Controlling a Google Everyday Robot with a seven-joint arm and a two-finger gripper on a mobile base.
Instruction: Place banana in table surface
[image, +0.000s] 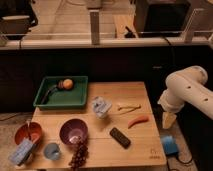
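One gripper (168, 119), jaws spread and empty, hangs just off the light-brown wooden plank table surface (100, 127); the slim pale-yellow banana (129, 107) lies on it leftward in view, long axis roughly pointing towards the gripper, near the orange-red curved pepper piece (138, 121).

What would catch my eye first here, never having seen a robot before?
Probably the big white arm on the right, its gripper hanging open and empty just off the right edge of the table. Next, the green tray at the table's back left, with an orange in it. A pale banana lies right of centre, beside an orange-red pepper.
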